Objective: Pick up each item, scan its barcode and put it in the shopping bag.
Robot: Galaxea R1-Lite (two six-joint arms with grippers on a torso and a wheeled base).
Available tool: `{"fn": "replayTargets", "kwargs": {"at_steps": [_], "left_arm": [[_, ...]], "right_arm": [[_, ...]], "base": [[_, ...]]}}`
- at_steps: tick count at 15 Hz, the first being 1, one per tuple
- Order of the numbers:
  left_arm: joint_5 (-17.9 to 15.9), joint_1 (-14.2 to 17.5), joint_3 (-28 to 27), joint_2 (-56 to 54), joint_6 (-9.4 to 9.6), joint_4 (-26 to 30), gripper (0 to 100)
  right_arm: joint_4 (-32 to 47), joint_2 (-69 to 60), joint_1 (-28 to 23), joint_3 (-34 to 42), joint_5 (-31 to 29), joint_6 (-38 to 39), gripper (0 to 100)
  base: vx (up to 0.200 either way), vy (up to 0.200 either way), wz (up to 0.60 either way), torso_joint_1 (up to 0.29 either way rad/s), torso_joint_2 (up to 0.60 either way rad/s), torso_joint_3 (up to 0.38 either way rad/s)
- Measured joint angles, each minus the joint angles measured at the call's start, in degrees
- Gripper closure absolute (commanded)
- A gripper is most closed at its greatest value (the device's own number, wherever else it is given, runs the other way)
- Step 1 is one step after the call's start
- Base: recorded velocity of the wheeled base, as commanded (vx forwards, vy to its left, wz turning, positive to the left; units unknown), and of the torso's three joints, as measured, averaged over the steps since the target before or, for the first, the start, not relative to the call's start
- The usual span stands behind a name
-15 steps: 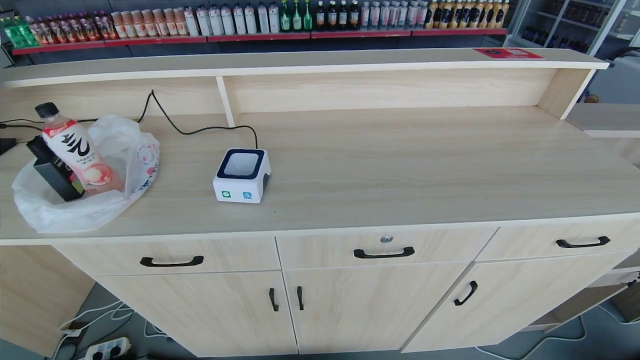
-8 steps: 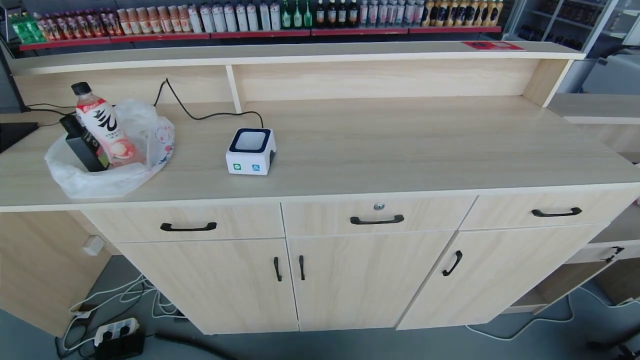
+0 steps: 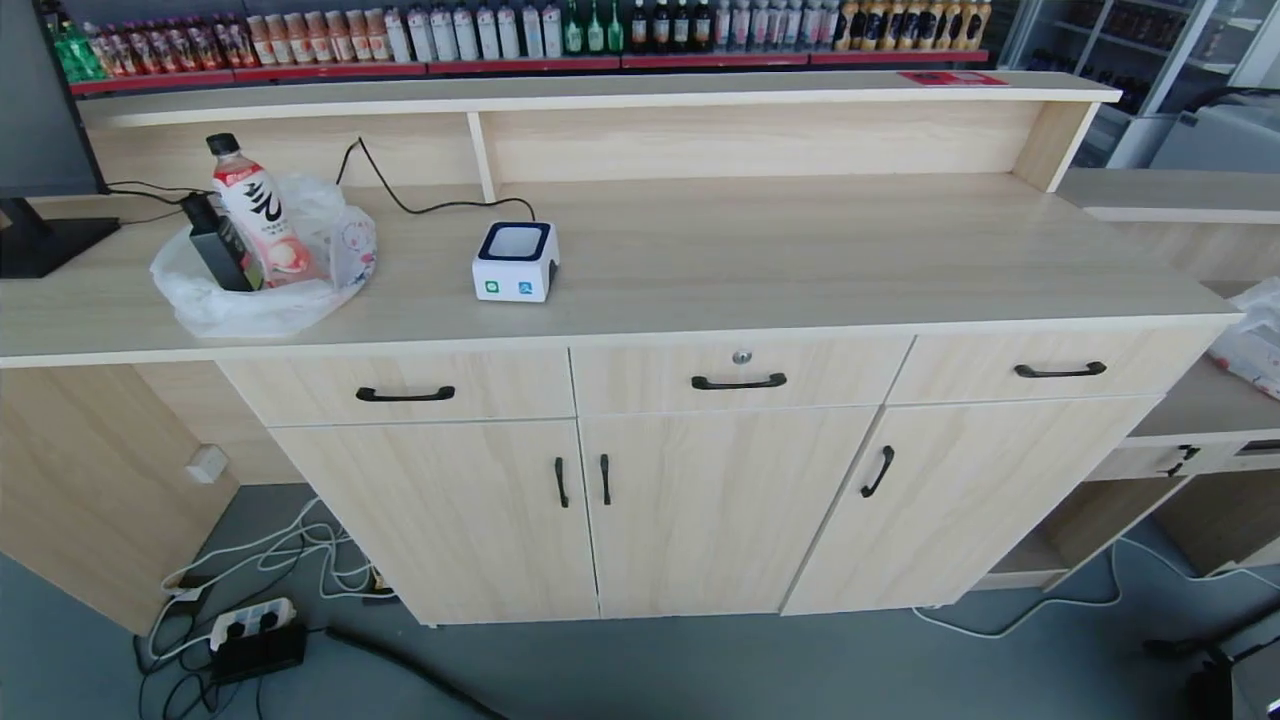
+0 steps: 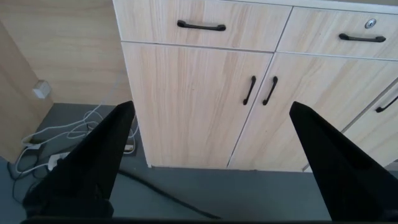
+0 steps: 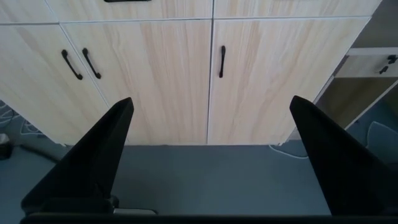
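A white plastic shopping bag (image 3: 262, 300) lies on the left of the wooden counter (image 3: 760, 260). A pink-labelled drink bottle (image 3: 258, 212) and a black box (image 3: 218, 252) stand upright inside it. A white barcode scanner (image 3: 517, 262) with a dark-framed window sits to the right of the bag, its black cable running back. My left gripper (image 4: 208, 158) hangs open, low in front of the cabinet doors, nothing between its fingers. My right gripper (image 5: 208, 155) is likewise open and empty, facing the cabinet doors and grey floor.
Drawers and doors with black handles (image 3: 738, 381) front the counter. A power strip (image 3: 248, 632) and loose cables lie on the floor at the left. A monitor base (image 3: 40, 240) stands at the counter's far left. Bottle shelves (image 3: 520, 35) run behind. A lower side desk (image 3: 1200, 400) adjoins on the right.
The whole head view has drawn back from the counter, so more of the cabinet and floor shows. The bag, bottle, box and scanner have not moved on the counter.
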Motion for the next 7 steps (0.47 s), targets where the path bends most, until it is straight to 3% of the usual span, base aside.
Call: {"fn": "replayTargets", "kwargs": {"at_steps": [7], "left_arm": [[0.0,-0.02,0.0,0.0,0.33,0.0,0]], "right_arm": [[0.0,0.0,0.0,0.0,0.0,-1.34,0]], "base": [[0.0,0.0,0.0,0.0,0.0,0.0]]}}
